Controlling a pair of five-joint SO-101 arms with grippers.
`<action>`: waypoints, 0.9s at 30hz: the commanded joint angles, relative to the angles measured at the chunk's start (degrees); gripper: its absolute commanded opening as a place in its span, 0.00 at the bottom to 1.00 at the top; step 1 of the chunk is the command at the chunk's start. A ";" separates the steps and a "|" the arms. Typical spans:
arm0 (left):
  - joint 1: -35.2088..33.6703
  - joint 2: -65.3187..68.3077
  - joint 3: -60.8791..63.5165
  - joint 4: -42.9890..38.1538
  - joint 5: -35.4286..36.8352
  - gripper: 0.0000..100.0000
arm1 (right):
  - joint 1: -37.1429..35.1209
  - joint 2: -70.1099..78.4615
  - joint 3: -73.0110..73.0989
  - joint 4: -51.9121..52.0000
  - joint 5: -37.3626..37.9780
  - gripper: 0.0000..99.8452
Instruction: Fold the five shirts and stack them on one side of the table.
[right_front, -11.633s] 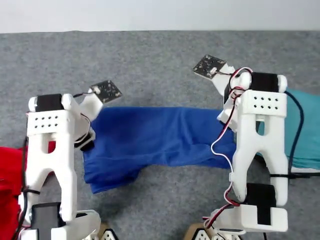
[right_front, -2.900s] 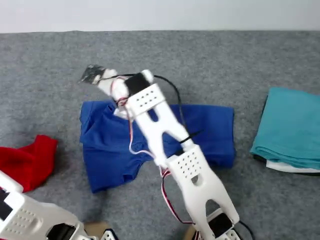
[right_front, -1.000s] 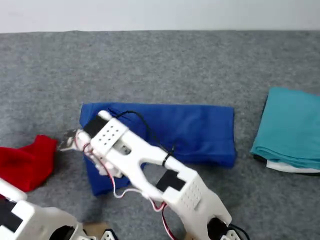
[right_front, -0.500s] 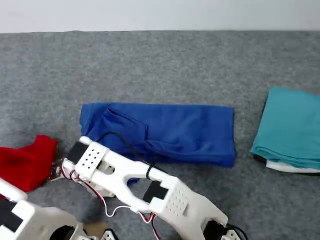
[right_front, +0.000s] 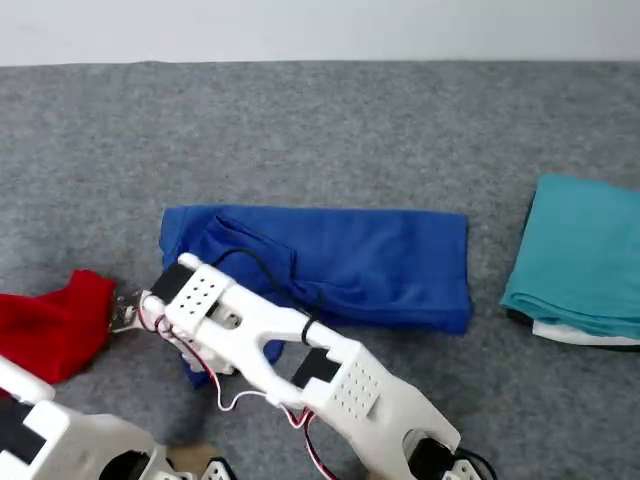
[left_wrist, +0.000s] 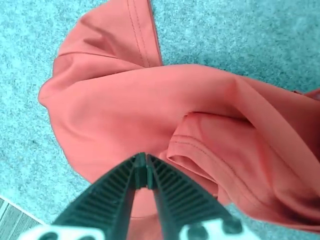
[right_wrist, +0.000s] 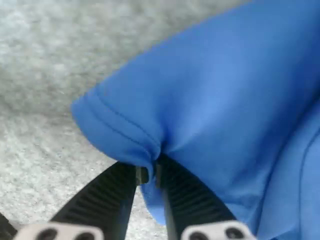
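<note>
A blue shirt (right_front: 380, 265) lies spread across the middle of the grey table, partly folded. My right arm (right_front: 260, 335) stretches from the near edge over its near left corner. In the right wrist view my right gripper (right_wrist: 148, 176) is shut on a hemmed fold of the blue shirt (right_wrist: 215, 100), just above the table. A crumpled red shirt (right_front: 50, 325) lies at the left edge. My left gripper (left_wrist: 146, 172) hangs shut over the red shirt (left_wrist: 150, 105), with nothing seen between its fingers. A folded teal shirt (right_front: 580, 255) tops a stack at the right.
Under the teal shirt a white layer (right_front: 570, 335) and a dark edge show. My left arm's base (right_front: 50, 435) fills the near left corner. Bare grey carpet-like table (right_front: 330, 130) runs behind the blue shirt and between it and the teal stack.
My right arm swung from the blue shirt's far left corner down to its near left corner, then edged back a little. The left sleeve now lies folded in. The left arm has drawn back.
</note>
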 joint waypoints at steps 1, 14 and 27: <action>0.18 -2.90 -0.31 -1.05 -0.44 0.01 | 1.98 -2.51 0.70 -0.40 0.09 0.01; 0.88 -2.90 -0.31 -1.05 -0.44 0.01 | 10.07 -12.70 -4.75 -1.45 2.99 0.01; 1.76 -2.90 -0.31 -0.70 -0.26 0.01 | 17.98 -1.98 -20.92 -2.33 2.73 0.11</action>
